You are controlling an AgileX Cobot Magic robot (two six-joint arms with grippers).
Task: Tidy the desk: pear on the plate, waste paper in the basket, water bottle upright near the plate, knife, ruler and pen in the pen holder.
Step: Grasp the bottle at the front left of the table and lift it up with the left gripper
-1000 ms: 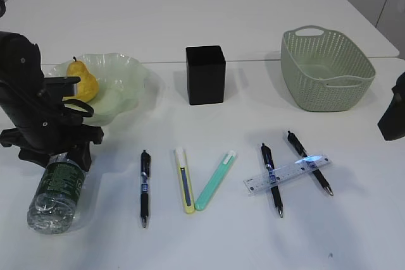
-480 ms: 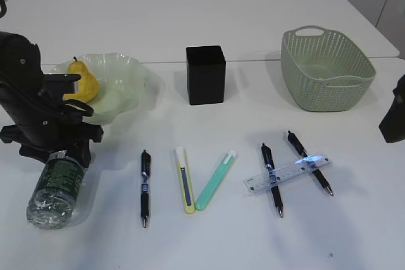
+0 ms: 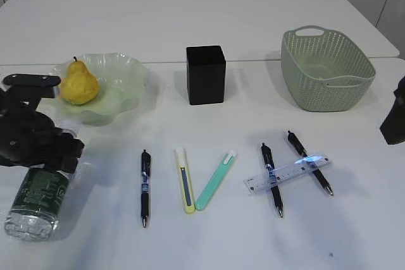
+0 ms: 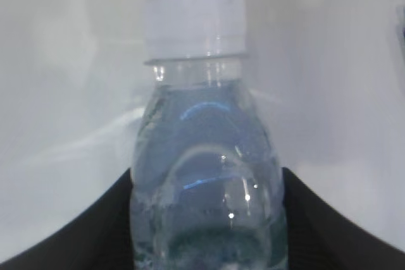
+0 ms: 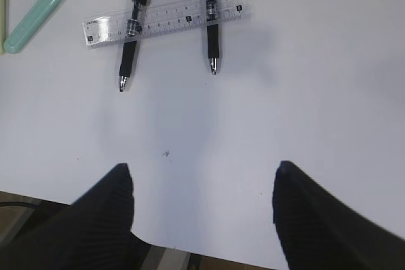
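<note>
Left wrist view: left gripper (image 4: 205, 219) clamps the water bottle (image 4: 205, 175), lying in front of the plate (image 3: 120, 90). Best tip it up cap-high, set it beside the plate. Right gripper (image 5: 202, 210) hangs open, empty.

pear (image 3: 78, 85) on plate (image 3: 126, 71) | bottle (image 3: 35, 199) lying | ruler (image 3: 287, 174) over pens

Office-like, white desk (image 3: 190, 11), pens (image 3: 145, 188)

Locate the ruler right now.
In the exterior view the ruler sits front right on the desk, lying across two black pens, below the basket; the right wrist view shows it too.
</note>
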